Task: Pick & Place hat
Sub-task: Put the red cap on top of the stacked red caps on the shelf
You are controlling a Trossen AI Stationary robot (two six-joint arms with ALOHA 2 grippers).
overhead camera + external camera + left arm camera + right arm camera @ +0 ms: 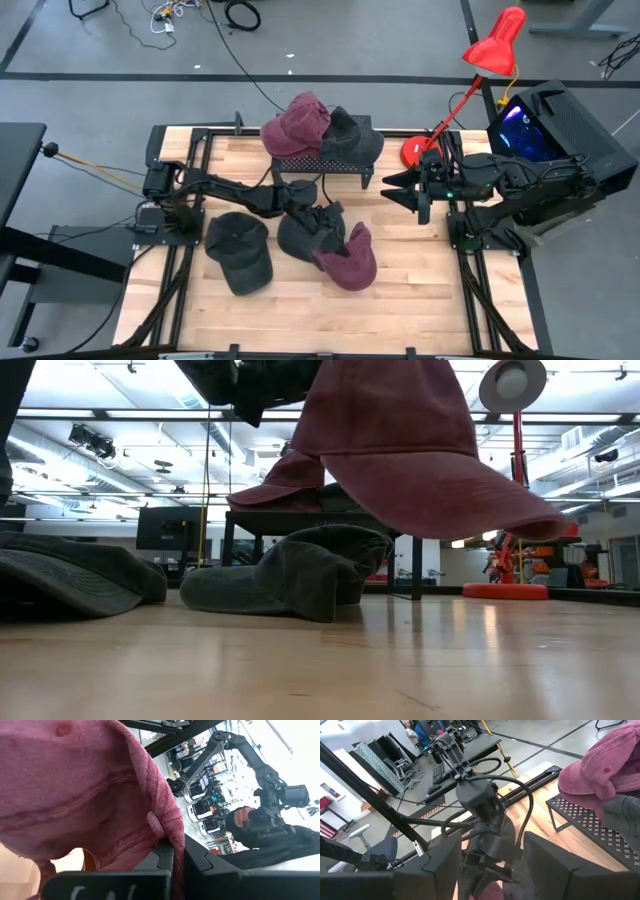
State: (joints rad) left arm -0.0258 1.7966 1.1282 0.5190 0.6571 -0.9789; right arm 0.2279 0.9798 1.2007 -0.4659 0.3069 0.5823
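Note:
My left gripper (327, 230) (178, 851) is out over the middle of the table, shut on a maroon hat (347, 257) (410, 440) that is off the table. A dark grey hat (300, 235) (290, 572) lies on its rim under that arm, and a second dark grey one (240, 252) (70, 570) lies toward the left. A black mesh rack (325, 165) at the far side carries another maroon hat (296, 122) (602, 765) and a dark hat (352, 135). My right gripper (392, 190) (490, 857) waits open at the table's right, pointing left. My left gripper pinches an edge of the maroon hat's crown cloth (167, 832) between its two fingers (159, 862), coming from the table's left and pointing nearly level. The hat is lifted clear and hangs tilted below the fingers, its brim (505, 510) sloping down toward the table.
A red desk lamp (490, 50) stands with its base (415, 150) at the far right corner. Black frame rails (185, 255) run along the left and right edges of the wooden table. Bare wood (300, 315) lies along the near side.

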